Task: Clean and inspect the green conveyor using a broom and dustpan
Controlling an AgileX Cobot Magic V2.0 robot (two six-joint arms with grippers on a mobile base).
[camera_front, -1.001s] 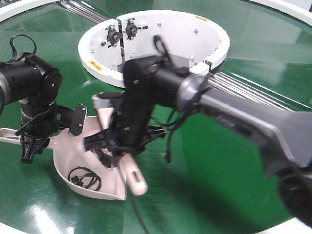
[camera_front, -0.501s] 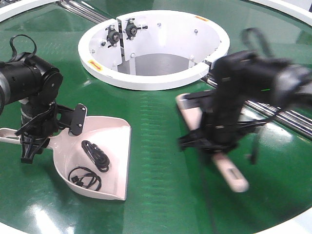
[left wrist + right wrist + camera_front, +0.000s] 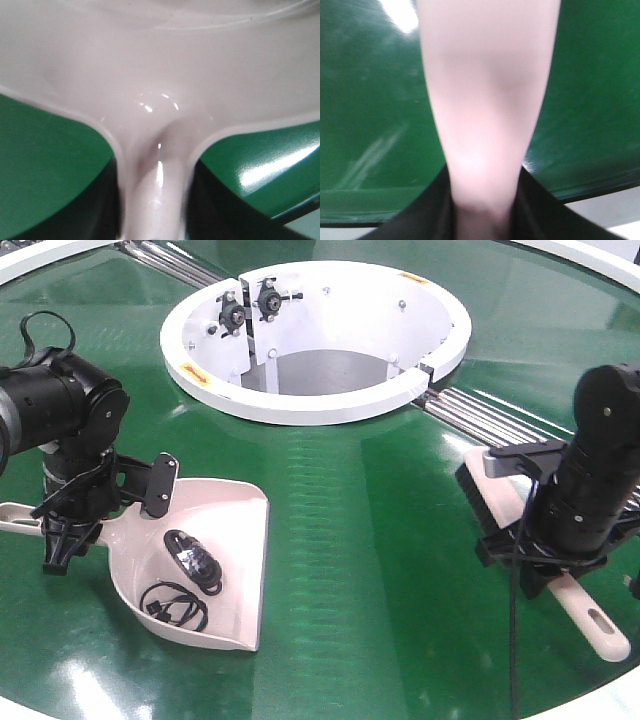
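Observation:
The pale pink dustpan [image 3: 225, 525] lies flat on the green conveyor [image 3: 370, 570] at the left, with black cable bits [image 3: 195, 560] inside it. My left gripper [image 3: 62, 530] is shut on the dustpan's handle [image 3: 155, 190], which fills the gap between the dark fingers [image 3: 102, 205] in the left wrist view. On the right side of the belt, my right gripper [image 3: 555, 560] is shut on the broom [image 3: 590, 620]. Its black bristles [image 3: 478, 495] face left toward the middle of the belt and its slotted handle end points toward the near rim. The right wrist view shows the broom's pink body [image 3: 487, 100] clamped.
The white central ring [image 3: 300, 400] with its open well sits at the back middle. Steel rollers [image 3: 490, 420] run from the ring toward the right, just behind the broom. The belt's white outer rim [image 3: 600, 705] curves past the near right corner.
My right arm has swung the broom from the dustpan's mouth across the belt to the right side. The left arm and dustpan have stayed put, cable bits inside.

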